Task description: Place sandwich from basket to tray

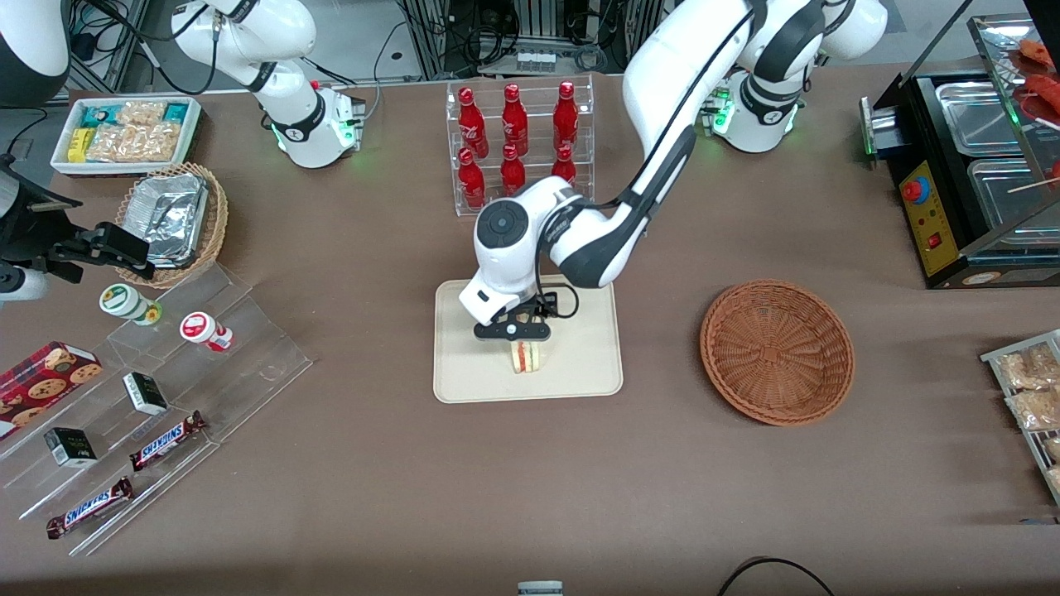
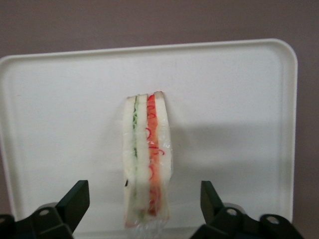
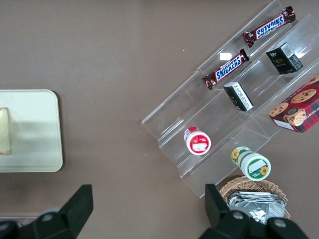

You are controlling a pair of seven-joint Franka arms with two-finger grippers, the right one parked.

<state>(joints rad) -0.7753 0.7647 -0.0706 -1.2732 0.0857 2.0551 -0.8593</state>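
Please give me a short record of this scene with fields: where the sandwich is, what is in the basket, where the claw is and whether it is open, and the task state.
sandwich: on the tray, standing on edge
basket: nothing in it, toward the working arm's end of the table
claw: directly above the sandwich, open, fingers apart on either side without touching it
task state: sandwich appears placed and released

Pale white bread with red-pink and green stripes is shown by the sandwich (image 1: 525,357) on the cream-beige tray (image 1: 472,377), beneath the black claw (image 1: 513,331), beside a reddish-brown woven basket (image 1: 777,352).
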